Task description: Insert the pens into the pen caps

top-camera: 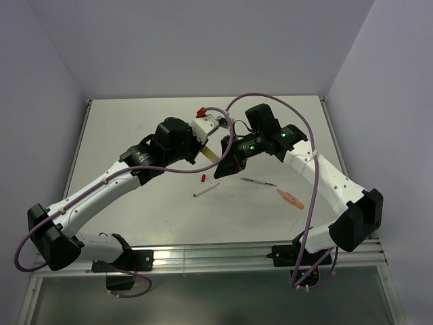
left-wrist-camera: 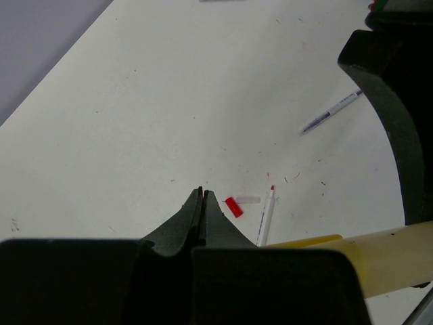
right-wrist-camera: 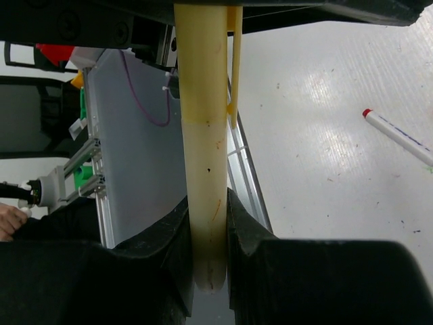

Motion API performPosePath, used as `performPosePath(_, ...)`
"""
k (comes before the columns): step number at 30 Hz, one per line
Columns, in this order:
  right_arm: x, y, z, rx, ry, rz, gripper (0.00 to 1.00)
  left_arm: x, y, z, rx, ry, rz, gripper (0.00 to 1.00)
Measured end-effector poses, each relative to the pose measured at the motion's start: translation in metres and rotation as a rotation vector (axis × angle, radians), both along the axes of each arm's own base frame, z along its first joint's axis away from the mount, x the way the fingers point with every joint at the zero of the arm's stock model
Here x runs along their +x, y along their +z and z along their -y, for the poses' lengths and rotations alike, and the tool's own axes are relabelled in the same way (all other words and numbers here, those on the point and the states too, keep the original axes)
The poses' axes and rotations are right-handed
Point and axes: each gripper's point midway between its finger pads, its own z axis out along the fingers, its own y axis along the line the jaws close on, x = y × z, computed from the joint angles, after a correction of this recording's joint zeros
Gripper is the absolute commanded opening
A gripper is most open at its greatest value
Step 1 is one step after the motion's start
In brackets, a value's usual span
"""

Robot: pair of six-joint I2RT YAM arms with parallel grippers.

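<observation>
My right gripper (right-wrist-camera: 208,203) is shut on a pale yellow pen (right-wrist-camera: 203,169) and holds it above the table (top-camera: 135,128). A yellow cap with a clip (right-wrist-camera: 233,68) sits over the pen's far end. That end runs under my left gripper's body. In the top view the pen (top-camera: 210,154) spans between my right gripper (top-camera: 223,164) and my left gripper (top-camera: 200,149). My left gripper's (left-wrist-camera: 201,191) tips are pressed together with nothing between them, and the yellow pen (left-wrist-camera: 385,261) passes beside them. A red cap (left-wrist-camera: 233,206) and a thin white pen (left-wrist-camera: 266,218) lie on the table below.
A thin grey pen (top-camera: 257,181) and an orange pen (top-camera: 291,199) lie right of centre. The red cap (top-camera: 203,179) and white pen (top-camera: 206,190) lie mid-table. A metal rail (top-camera: 216,254) runs along the near edge.
</observation>
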Motion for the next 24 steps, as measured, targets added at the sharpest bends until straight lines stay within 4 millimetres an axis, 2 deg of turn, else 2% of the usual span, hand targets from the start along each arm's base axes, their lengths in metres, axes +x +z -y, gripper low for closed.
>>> performPosePath(3, -0.001, 0.001, 0.0, -0.004, 0.002, -0.006, 0.0, -0.001, 0.0, -0.001, -0.007, 0.006, 0.0, 0.0)
performPosePath(6, 0.0, 0.002, 0.0, -0.004, 0.002, -0.004, 0.0, 0.0, 0.001, -0.003, -0.01, 0.022, 0.004, 0.08)
performPosePath(8, 0.001, 0.002, 0.0, -0.006, -0.001, 0.004, 0.0, 0.003, 0.002, -0.006, -0.023, 0.041, -0.009, 0.18)
performPosePath(11, 0.014, 0.005, -0.005, 0.016, -0.022, 0.085, 0.0, 0.019, 0.008, -0.02, -0.068, 0.067, -0.065, 0.29)
performPosePath(12, 0.02, 0.007, -0.007, 0.03, -0.031, 0.121, 0.0, 0.026, 0.012, -0.025, -0.085, 0.084, -0.075, 0.4)
performPosePath(15, 0.036, 0.01, -0.005, 0.045, -0.085, 0.211, 0.0, 0.056, 0.034, -0.055, -0.169, 0.177, -0.082, 0.61)
performPosePath(18, 0.051, 0.013, 0.003, 0.038, -0.181, 0.269, 0.0, 0.077, 0.059, -0.087, -0.275, 0.285, -0.081, 0.64)
performPosePath(20, 0.064, 0.019, 0.01, 0.04, -0.264, 0.312, 0.0, 0.086, 0.074, -0.103, -0.36, 0.342, -0.096, 0.63)
performPosePath(22, 0.076, 0.029, 0.018, 0.041, -0.357, 0.356, 0.0, 0.087, 0.085, -0.106, -0.449, 0.369, -0.122, 0.66)
performPosePath(24, 0.09, 0.041, 0.022, 0.052, -0.437, 0.394, 0.0, 0.083, 0.094, -0.1, -0.533, 0.362, -0.161, 0.69)
